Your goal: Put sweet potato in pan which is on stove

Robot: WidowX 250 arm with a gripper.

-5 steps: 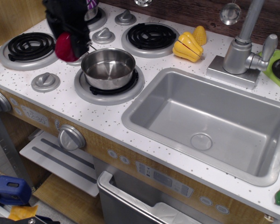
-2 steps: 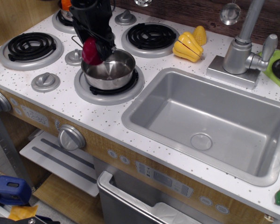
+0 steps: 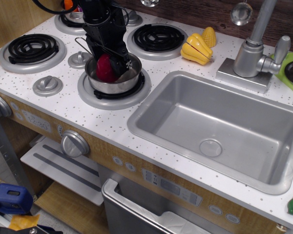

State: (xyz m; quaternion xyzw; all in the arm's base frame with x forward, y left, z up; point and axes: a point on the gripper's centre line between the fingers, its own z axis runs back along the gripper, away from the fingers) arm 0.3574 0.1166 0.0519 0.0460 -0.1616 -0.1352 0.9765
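The dark red sweet potato (image 3: 105,68) is down inside the steel pan (image 3: 123,83), which sits on the front right burner of the white speckled stove (image 3: 63,105). My black gripper (image 3: 112,62) reaches down into the pan from above and behind, and its fingers are around the sweet potato. The pan's wire handle (image 3: 83,43) sticks out to the back left. Whether the sweet potato rests on the pan's bottom is hidden by the gripper.
A yellow bell pepper and a yellow corn piece (image 3: 198,46) lie right of the back right burner (image 3: 158,38). A grey sink basin (image 3: 219,129) and faucet (image 3: 256,46) are to the right. A second pot with an orange toy (image 3: 67,5) is at the back left. Grey knobs (image 3: 47,85) stand between burners.
My gripper moved right and down with the sweet potato, from beside the pan's left rim to inside the pan.
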